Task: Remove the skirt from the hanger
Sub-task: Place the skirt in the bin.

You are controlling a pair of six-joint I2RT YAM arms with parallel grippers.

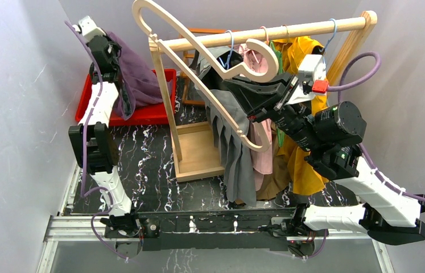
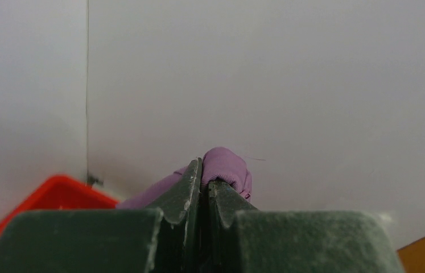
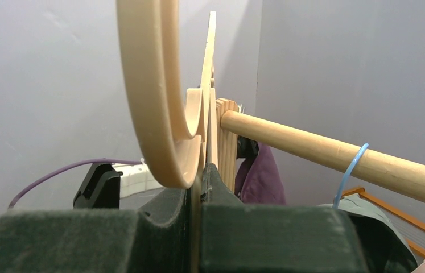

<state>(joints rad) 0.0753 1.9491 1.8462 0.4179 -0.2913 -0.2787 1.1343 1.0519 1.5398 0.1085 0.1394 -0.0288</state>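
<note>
The purple skirt (image 1: pixel 136 79) hangs from my left gripper (image 1: pixel 110 60) at the far left, its lower part draped into the red bin (image 1: pixel 147 114). The left wrist view has the jaws of that gripper (image 2: pixel 205 176) shut on a fold of the skirt (image 2: pixel 227 165). The big wooden hanger (image 1: pixel 274 60) is bare and held up in front of the rack. My right gripper (image 1: pixel 254 116) is shut on its lower arm. In the right wrist view the gripper (image 3: pixel 201 170) pinches the hanger (image 3: pixel 153 102), with the skirt (image 3: pixel 264 176) behind it.
A wooden clothes rack with its rail (image 1: pixel 289 31) stands at the middle and right, carrying a grey garment (image 1: pixel 235 153), a yellow one (image 1: pixel 301 165) and a pink one. Its base (image 1: pixel 198 151) sits on the black marbled table. Grey walls close in on both sides.
</note>
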